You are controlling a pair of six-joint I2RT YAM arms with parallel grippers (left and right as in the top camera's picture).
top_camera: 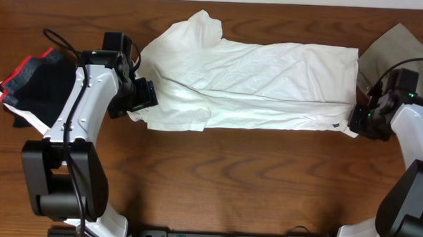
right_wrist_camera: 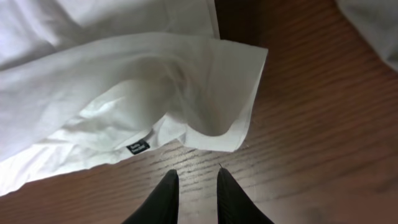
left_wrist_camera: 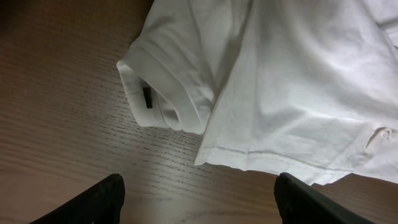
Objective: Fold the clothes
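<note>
Overhead, a brown wooden table (top_camera: 216,176) fills the view, and no box, basket or other container shows on it. A large white T-shirt (top_camera: 256,85) lies stretched across the middle from nine to three o'clock, partly folded lengthwise and wrinkled. It looks light, limp and thin, likely to sag and slide unless lifted at two points. A black, red-edged garment (top_camera: 34,78) is heaped at nine o'clock, and a grey garment (top_camera: 386,51) lies at two o'clock. The left gripper (left_wrist_camera: 199,182) hovers at the shirt's nine o'clock end, fingers spread wide and empty, near a rolled sleeve cuff (left_wrist_camera: 155,93). The right gripper (right_wrist_camera: 194,177) sits at three o'clock, fingers narrowly parted and holding nothing, just short of the hem corner (right_wrist_camera: 230,124). That doubled corner and the cuff seem the firmest holds. A small black label (right_wrist_camera: 138,147) marks the hem.
</note>
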